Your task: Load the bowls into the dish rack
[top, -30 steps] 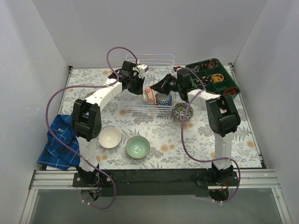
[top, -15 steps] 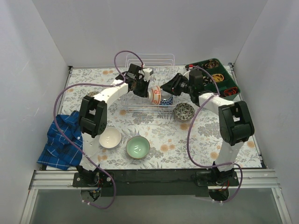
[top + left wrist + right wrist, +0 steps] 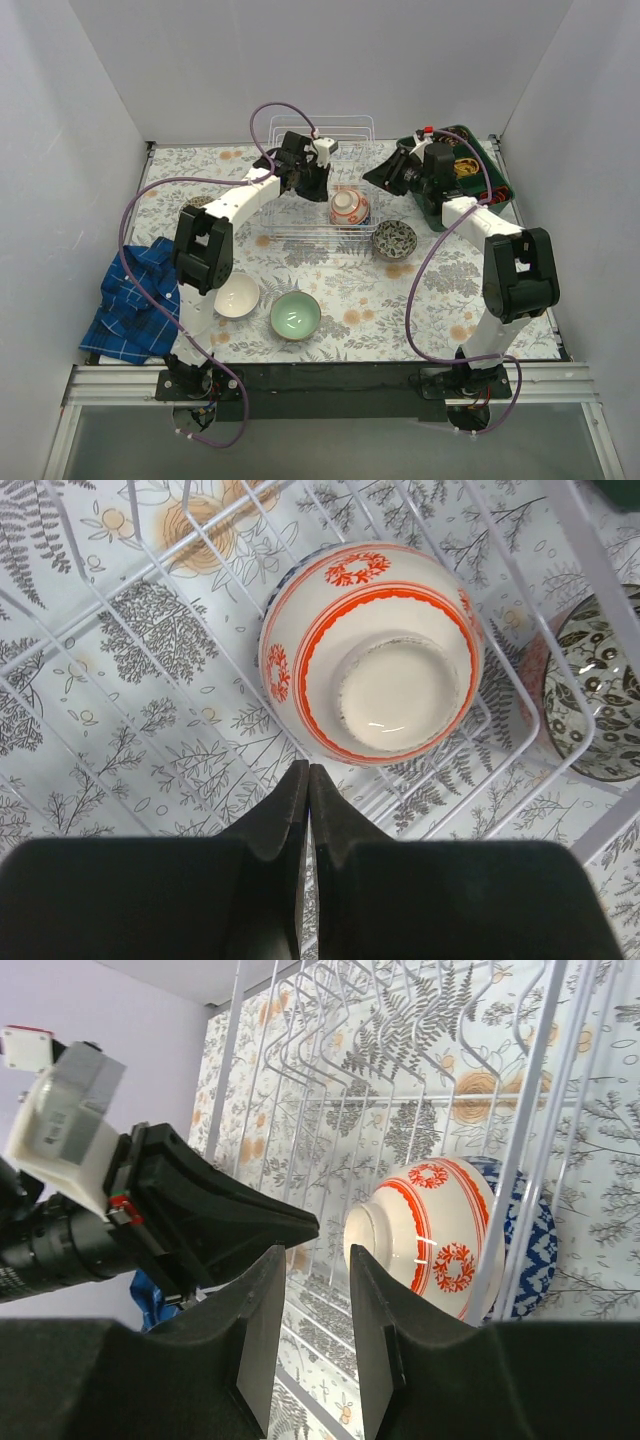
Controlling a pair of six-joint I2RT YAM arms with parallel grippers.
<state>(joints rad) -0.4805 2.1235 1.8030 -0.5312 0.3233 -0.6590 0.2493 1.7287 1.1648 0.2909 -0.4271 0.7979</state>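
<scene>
Orange-red bowl in dish rack beside blue-and-white bowl; grey bowl outside

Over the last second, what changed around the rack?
The right gripper opened and let go of the orange-red bowl, then drew back toward the green tray. That bowl now rests base up in the dish rack, beside the blue-and-white bowl. The left gripper stayed shut, edging right. The white bowl, mint bowl, dark grey bowl and blue cloth are unmoved.
</scene>
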